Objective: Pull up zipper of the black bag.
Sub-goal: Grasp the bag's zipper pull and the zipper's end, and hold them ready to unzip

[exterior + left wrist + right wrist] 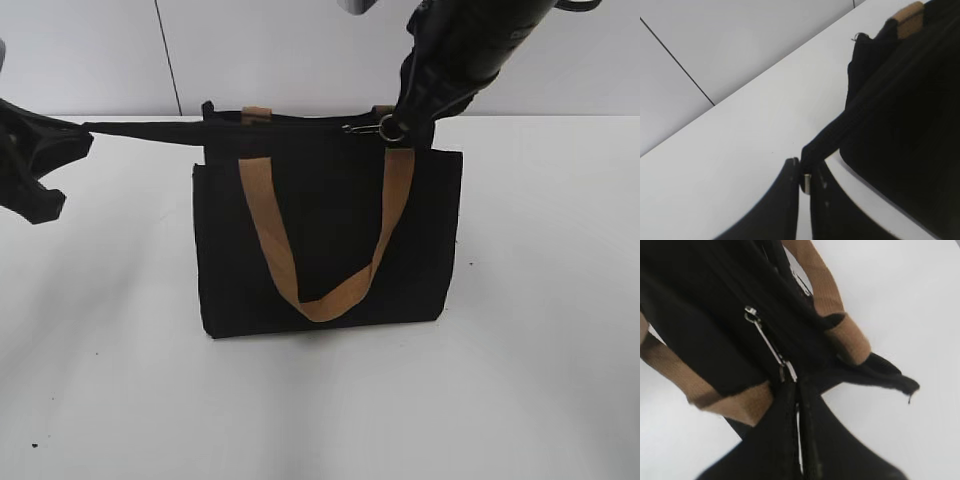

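Note:
The black bag (330,230) stands upright on the white table, its tan handle hanging down the front. My left gripper (78,130) is shut on the black zip-line tail (140,127) and holds it taut out to the left of the bag's top edge. The left wrist view shows the jaws (805,172) pinching that tail (832,132) next to the bag (905,100). My right gripper (402,118) is at the bag's top right, shut on the silver zipper pull (372,128). In the right wrist view the pull (769,344) runs from the slider into the closed jaws (796,385).
The white table (540,380) extends around the bag. A pale wall (280,50) with a dark seam runs behind it. The tan handles (837,315) lie on both sides of the zip line near my right gripper.

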Available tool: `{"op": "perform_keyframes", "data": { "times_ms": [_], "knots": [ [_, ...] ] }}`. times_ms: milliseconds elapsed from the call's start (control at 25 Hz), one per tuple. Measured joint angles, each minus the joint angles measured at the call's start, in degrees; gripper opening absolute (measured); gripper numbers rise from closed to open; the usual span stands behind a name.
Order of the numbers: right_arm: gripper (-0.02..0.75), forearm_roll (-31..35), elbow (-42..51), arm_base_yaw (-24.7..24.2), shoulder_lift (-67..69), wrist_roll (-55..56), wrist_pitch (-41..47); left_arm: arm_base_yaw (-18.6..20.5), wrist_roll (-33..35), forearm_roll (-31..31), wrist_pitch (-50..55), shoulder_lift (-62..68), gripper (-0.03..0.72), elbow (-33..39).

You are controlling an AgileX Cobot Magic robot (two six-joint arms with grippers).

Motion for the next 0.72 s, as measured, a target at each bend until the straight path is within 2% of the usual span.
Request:
{"op": "perform_keyframes", "data": {
  "times_ms": [320, 640, 720],
  "knots": [
    [-0.013, -6.81, 0.0, -1.94, -0.59, 3.52, 3.59, 0.0, 0.0, -0.05, -0.21, 0.0, 0.032, 0.04],
    [-0.01, -7.49, 0.0, -1.94, -3.55, 3.98, 3.76, 0.0, 0.0, -0.11, -1.68, 0.0, 0.032, 0.04],
    [0.016, -6.82, 0.0, -1.94, -4.05, 4.0, 3.76, 0.0, 0.0, -0.74, -1.93, 0.0, 0.032, 0.04]
  ]
}}
